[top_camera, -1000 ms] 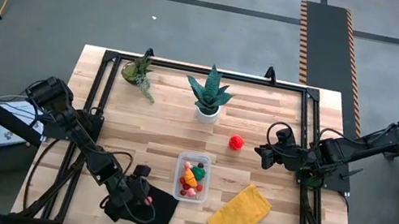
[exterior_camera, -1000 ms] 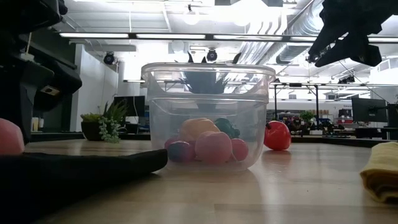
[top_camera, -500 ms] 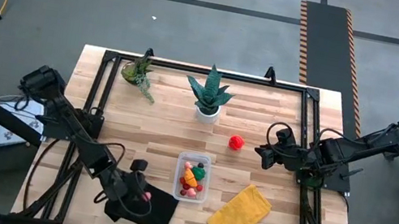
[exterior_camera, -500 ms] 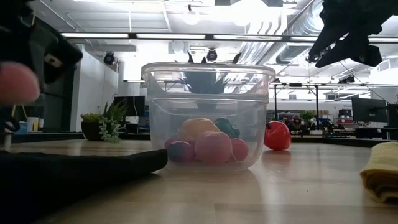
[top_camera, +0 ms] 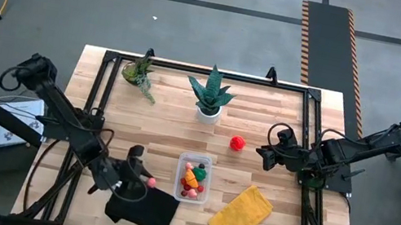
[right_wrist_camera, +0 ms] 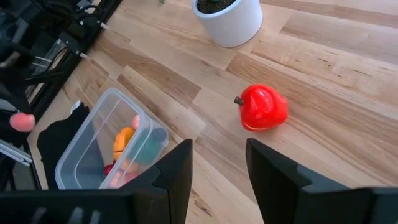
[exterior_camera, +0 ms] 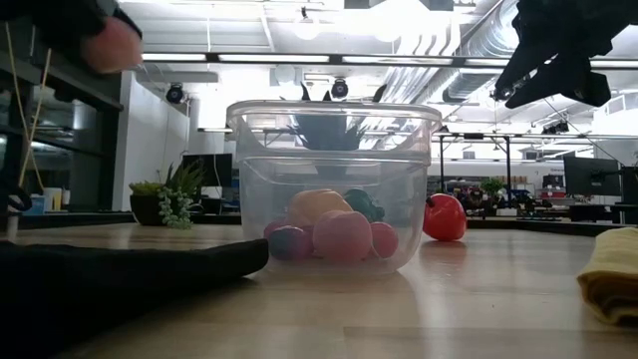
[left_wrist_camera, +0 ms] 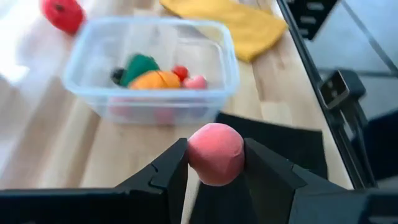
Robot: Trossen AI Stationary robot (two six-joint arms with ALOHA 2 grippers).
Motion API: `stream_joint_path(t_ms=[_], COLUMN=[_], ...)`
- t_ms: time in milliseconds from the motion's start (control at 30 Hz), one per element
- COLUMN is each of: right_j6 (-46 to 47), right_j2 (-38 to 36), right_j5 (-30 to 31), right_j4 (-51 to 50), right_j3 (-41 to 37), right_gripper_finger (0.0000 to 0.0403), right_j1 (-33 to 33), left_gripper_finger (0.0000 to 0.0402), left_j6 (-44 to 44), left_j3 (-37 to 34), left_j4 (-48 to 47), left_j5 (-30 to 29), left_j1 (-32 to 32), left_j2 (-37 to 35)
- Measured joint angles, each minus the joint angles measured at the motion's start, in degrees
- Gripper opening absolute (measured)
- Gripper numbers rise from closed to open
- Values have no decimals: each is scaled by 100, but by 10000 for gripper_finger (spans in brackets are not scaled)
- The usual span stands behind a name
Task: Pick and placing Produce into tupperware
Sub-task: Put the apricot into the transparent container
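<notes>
Left gripper [left_wrist_camera: 216,163] jaws clamp a pink ball [left_wrist_camera: 215,153], raised above the black cloth [top_camera: 142,208], just beside the tupperware [top_camera: 194,178]. Tupperware sits mid-table holding orange, green, red and pink produce. Right gripper [top_camera: 265,154] jaws part-open, holding nothing, hovering near the table's right edge. Red pepper [top_camera: 237,143] lies on wood between them. Yellow cloth [top_camera: 240,217] right of tupperware.

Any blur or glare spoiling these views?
Left wrist view: the clear rectangular plastic container and red toy pepper look soft, with glare washing out the wood beside them. Low view: the pink toy ball is smeared; bright ceiling lights behind.
</notes>
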Motion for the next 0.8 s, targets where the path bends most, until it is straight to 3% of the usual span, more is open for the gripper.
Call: stream_joint_path(t_ms=[367, 633, 800], right_j6=[-54, -85, -85], right_j2=[1, 2, 2], right_j5=[0, 0, 0], right_j4=[2, 2, 2], right_j3=[0, 0, 0], right_gripper_finger=[141, 141, 141], right_j1=[0, -1, -1], left_gripper_finger=[133, 133, 133], left_j6=[156, 1001, 1493], left_j3=[31, 540, 779], left_j4=[149, 128, 129], left_j5=[-824, -280, 566], left_j1=[76, 986, 1742], left_j2=[-513, -511, -504])
